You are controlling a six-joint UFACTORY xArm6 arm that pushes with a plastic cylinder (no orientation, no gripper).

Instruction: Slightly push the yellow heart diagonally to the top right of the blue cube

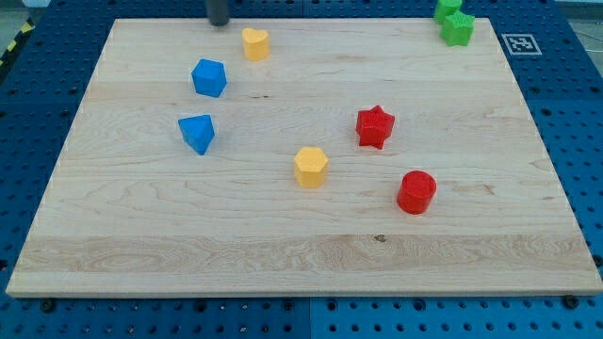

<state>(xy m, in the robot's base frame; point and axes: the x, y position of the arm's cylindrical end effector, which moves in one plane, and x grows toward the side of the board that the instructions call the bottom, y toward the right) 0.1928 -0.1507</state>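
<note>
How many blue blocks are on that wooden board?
2. A blue cube sits toward the view's upper left, and a blue wedge-like block lies just below it. Nothing on the board looks able to hide another.

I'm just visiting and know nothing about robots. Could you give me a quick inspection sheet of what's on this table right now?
Surface: pale wooden board on a blue perforated bench.
Job's things: yellow heart near the view's top, up and to the right of the blue cube, apart from it.
Clutter: blue wedge-like block, yellow hexagon, red star, red cylinder, green blocks at the top right corner.
Grippers: one in view; my tip sits just left of the yellow heart.
Cables: nothing seen.
Surroundings: a black-and-white marker tag.
</note>
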